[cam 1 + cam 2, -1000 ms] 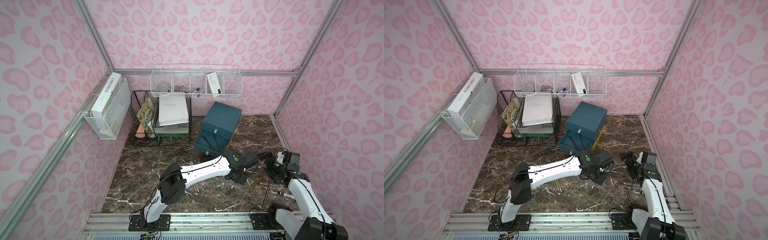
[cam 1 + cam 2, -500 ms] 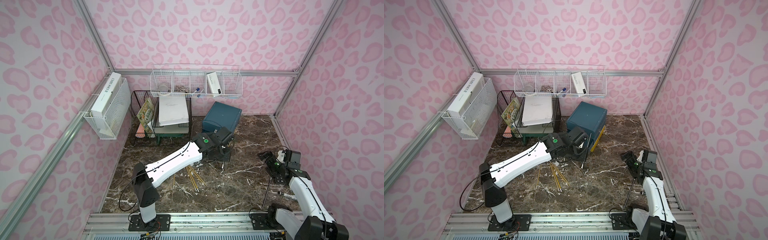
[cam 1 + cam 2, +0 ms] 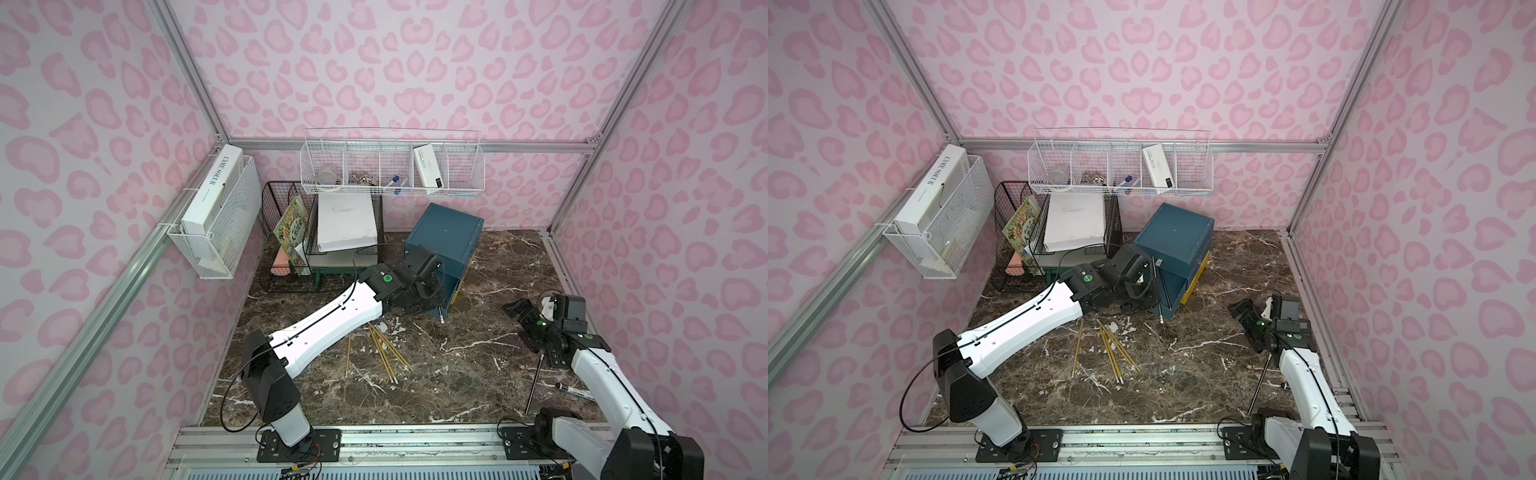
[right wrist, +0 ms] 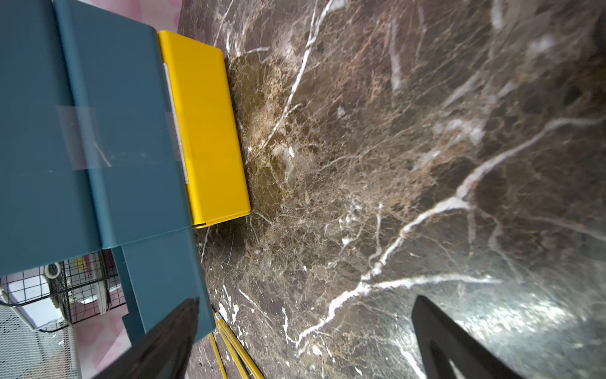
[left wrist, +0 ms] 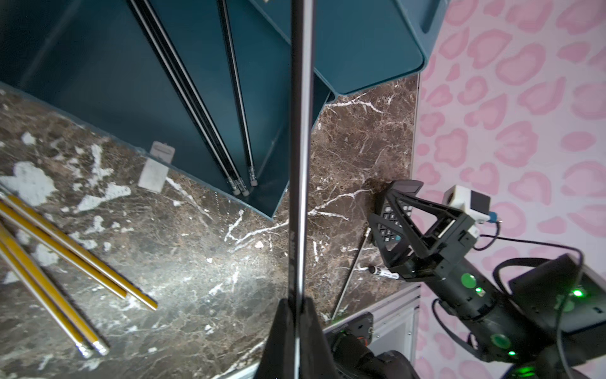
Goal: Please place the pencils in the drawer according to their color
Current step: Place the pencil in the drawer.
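The pencils (image 3: 386, 353) are lying partly loose, a yellow bunch scattered on the bench (image 3: 457, 374) just in front of the drawer (image 3: 446, 232), and three black pencils (image 5: 236, 98) are resting inside the drawer's pulled-out teal tray (image 5: 98, 65). The left hand (image 5: 296, 315) is clenching one more black pencil (image 5: 300, 131) at the drawer's front, pale end pointing down by the tray's corner. The right hand (image 4: 305, 315) is hanging released over the bench beside the drawer's yellow tray (image 4: 203, 131), grasping nothing.
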You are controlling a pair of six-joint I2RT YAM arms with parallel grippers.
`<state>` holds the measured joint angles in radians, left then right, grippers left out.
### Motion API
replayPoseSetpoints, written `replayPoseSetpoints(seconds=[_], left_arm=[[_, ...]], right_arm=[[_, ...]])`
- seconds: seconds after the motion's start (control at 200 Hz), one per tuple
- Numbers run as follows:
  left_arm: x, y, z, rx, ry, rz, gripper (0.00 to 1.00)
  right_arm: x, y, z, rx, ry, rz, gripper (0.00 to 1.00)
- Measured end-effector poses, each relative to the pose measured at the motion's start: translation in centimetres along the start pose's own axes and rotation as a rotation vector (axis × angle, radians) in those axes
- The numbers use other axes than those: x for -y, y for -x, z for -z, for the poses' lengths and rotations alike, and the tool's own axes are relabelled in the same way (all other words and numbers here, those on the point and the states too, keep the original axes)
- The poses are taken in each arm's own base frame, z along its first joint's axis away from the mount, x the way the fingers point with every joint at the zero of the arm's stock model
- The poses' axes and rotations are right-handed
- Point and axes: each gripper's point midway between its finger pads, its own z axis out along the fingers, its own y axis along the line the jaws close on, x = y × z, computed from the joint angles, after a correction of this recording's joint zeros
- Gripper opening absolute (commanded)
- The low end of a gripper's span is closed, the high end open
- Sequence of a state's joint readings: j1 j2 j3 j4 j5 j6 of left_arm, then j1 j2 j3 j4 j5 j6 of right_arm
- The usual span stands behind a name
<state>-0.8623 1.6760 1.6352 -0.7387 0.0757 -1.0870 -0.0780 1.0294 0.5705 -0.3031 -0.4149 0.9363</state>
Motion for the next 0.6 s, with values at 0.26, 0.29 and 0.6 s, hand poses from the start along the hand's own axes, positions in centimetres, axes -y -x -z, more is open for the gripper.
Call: replayPoseSetpoints(seconds=[0.26, 0.29, 0.6], left_arm=[[0.2, 0.1, -1.5, -0.045, -0.025, 0.174, 0.0], [0.1, 0.1, -1.8, -0.053, -0.024, 0.194, 0.0], [0.2, 0.8, -4.1, -0.123, -0.031, 0.297, 0.0]], right_arm=[[-0.3, -0.1, -0.1, 0.005, 0.004, 0.006, 1.0], [-0.3, -0.1, -0.1, 0.005, 0.005, 0.006, 1.0], [-0.4, 0.0, 0.0, 0.01, 0.01, 0.006, 1.0]])
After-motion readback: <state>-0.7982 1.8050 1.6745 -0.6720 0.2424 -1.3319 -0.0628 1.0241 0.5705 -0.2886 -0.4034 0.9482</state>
